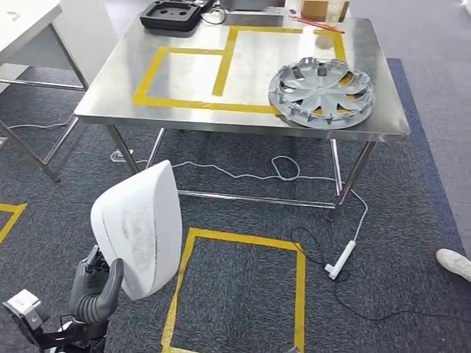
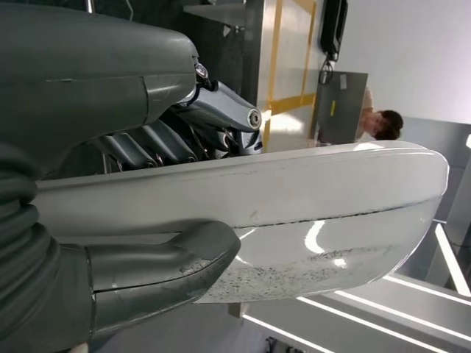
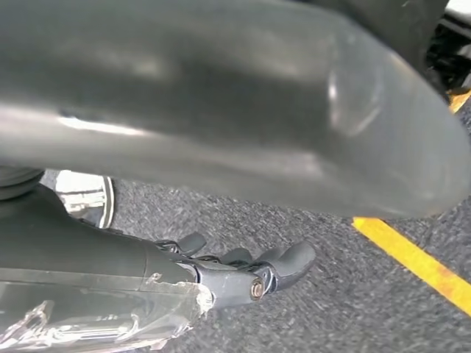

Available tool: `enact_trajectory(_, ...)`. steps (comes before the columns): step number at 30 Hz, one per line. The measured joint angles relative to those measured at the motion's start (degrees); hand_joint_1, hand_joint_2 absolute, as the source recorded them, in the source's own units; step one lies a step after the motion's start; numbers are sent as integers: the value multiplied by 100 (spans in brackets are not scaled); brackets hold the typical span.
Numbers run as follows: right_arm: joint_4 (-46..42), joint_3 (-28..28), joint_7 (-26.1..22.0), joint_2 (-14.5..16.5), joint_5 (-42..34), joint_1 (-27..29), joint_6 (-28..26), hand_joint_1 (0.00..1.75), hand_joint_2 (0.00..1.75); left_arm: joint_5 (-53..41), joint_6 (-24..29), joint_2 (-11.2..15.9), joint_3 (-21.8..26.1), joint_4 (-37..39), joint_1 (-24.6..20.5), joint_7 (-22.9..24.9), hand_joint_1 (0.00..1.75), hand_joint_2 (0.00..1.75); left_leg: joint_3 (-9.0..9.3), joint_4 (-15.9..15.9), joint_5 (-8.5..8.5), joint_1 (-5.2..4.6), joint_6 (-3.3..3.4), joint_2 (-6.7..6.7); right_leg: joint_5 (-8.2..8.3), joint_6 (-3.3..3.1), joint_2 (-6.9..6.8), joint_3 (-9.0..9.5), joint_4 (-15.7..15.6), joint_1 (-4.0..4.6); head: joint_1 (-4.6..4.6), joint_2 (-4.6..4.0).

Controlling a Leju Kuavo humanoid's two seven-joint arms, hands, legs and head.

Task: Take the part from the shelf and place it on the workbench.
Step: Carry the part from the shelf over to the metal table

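Left hand (image 1: 97, 290) gripped the white part (image 1: 141, 228) at its lower edge; looked stiff, light, glossy-slippery shell. Right hand (image 3: 244, 272) hung open.

Your left hand (image 1: 96, 288) is dark grey, and the part (image 1: 140, 226) it holds is glossy white, dulled by a patch of fine dark speckling across its face (the left wrist view shows the same black flecks (image 2: 288, 273) along its edge). Ahead of you the workbench (image 1: 183, 73) is bare brushed silver, marked with yellow tape rectangles (image 1: 222, 70). The wheel cover (image 1: 322, 92) on it is pale silver-grey. A black tray (image 1: 169, 15) lies at the far edge. The carpet (image 1: 244, 294) is charcoal with a light fleck, carrying a yellow taped square (image 1: 238, 239), and a white cable (image 1: 277, 170) trails over it. Your right hand (image 3: 244, 276) is dark grey.
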Motion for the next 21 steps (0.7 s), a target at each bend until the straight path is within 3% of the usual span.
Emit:
enact_trajectory(2,0,17,-6,-8,2,0,2,0,0,0,7,4,5,-20,12,1,175,175,188,-496,407,17,0,-61,5,25,168,10,2,-16,0,-1)
enact_trajectory(4,0,26,-22,-19,-17,-17,2,0,0,1,7,10,8,-45,5,3,175,175,508,-1247,747,65,-2,-309,3,86,322,-7,32,-13,-16,-1)
enact_trajectory(6,0,26,-59,-32,-66,-16,2,0,0,-9,-7,19,11,-57,-17,13,175,175,631,-1555,802,80,46,-478,11,169,427,-46,38,-15,-32,1)
enact_trajectory(7,0,25,-85,-38,-102,-3,-3,0,0,-14,-20,24,12,-61,-40,20,175,175,637,-1568,799,74,98,-453,20,211,465,-74,18,-29,-33,1)
enact_trajectory(8,0,24,-113,-44,-139,16,-11,0,0,-17,-34,30,9,-62,-72,28,175,175,638,-1576,812,69,146,-415,26,250,441,-89,9,-40,-30,0)
enact_trajectory(10,0,22,-160,-52,-191,27,-35,0,0,-7,-52,37,-7,-62,-136,45,175,175,650,-1597,835,74,236,-338,-110,304,167,-202,203,-26,5,0)
enact_trajectory(12,0,22,-187,-55,-208,-3,-50,0,0,4,-57,45,-18,-61,-161,58,175,175,655,-1602,829,55,284,-243,-491,334,-153,-524,895,-6,48,0)
enact_trajectory(14,0,22,-199,-60,-215,-22,-57,0,0,8,-60,56,-19,-60,-166,65,175,175,661,-1600,820,29,302,-143,-769,345,-231,-853,1594,-8,55,-1)
enact_trajectory(15,0,22,-199,-64,-222,-17,-64,0,0,10,-67,62,-20,-60,-172,67,175,175,668,-1600,814,20,305,-109,-743,339,-235,-872,1660,-7,56,0)
enact_trajectory(16,0,20,-197,-69,-238,-10,-78,0,0,15,-83,67,-22,-60,-185,74,175,175,680,-1599,807,11,304,-87,-608,323,-235,-763,1471,-5,55,0)
enact_trajectory(19,0,3,-209,-81,-330,-10,-139,0,0,62,-172,86,-50,-43,-298,135,175,175,722,-1595,777,-16,267,-66,-131,242,-261,-129,321,18,54,0)
enact_trajectory(21,0,-13,-328,-82,-381,-19,-161,0,0,121,-237,96,-75,5,-436,197,175,175,727,-1601,775,-28,216,-66,-67,195,-273,28,44,47,48,0)
